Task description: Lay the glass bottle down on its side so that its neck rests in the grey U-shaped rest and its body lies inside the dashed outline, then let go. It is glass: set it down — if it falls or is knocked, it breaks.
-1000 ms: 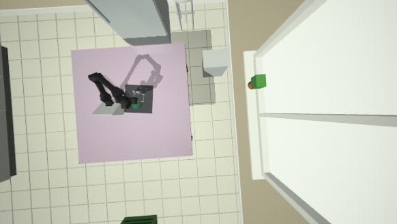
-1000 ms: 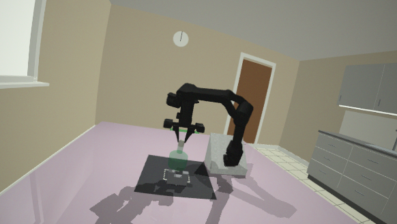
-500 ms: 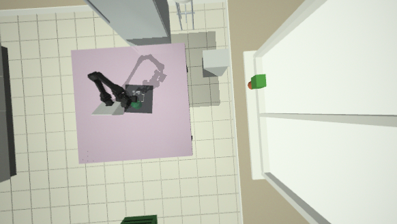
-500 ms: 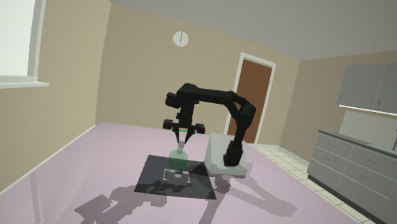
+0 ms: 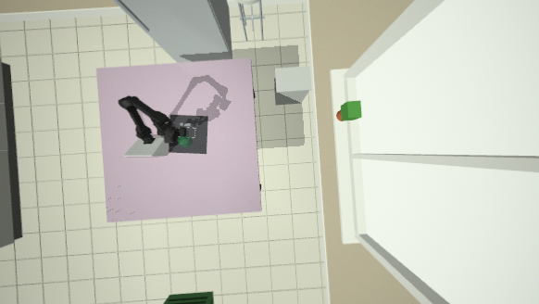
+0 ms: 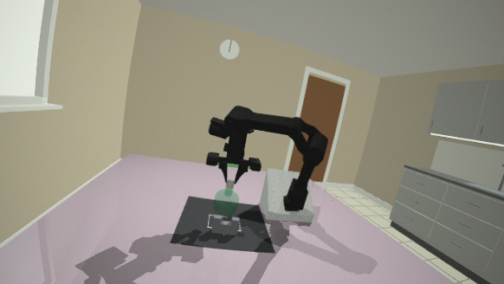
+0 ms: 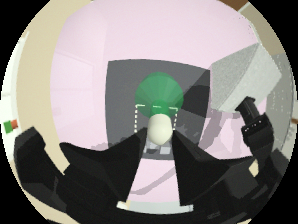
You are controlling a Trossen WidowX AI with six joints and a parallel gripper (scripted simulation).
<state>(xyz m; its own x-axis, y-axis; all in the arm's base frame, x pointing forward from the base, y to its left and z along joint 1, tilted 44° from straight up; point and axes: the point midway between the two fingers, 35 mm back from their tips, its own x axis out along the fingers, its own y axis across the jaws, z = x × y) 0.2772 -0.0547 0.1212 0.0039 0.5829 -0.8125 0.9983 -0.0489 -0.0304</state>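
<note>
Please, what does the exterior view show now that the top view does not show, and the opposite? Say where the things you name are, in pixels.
Only the exterior: a round wall clock (image 6: 229, 49), a brown door (image 6: 326, 125), and the gripper's (image 6: 230, 181) fingers closed on the neck of the green bottle (image 6: 226, 203) (image 5: 185, 142).

Only the top: a green box (image 5: 353, 110) beside a small orange-red thing (image 5: 339, 115), near the window.

Both: the black arm (image 5: 149, 113) (image 6: 273, 122), the bottle, and the dark mat (image 5: 196, 147) (image 6: 184, 231) on the pink table top (image 5: 185, 185) (image 6: 143, 182).
</note>
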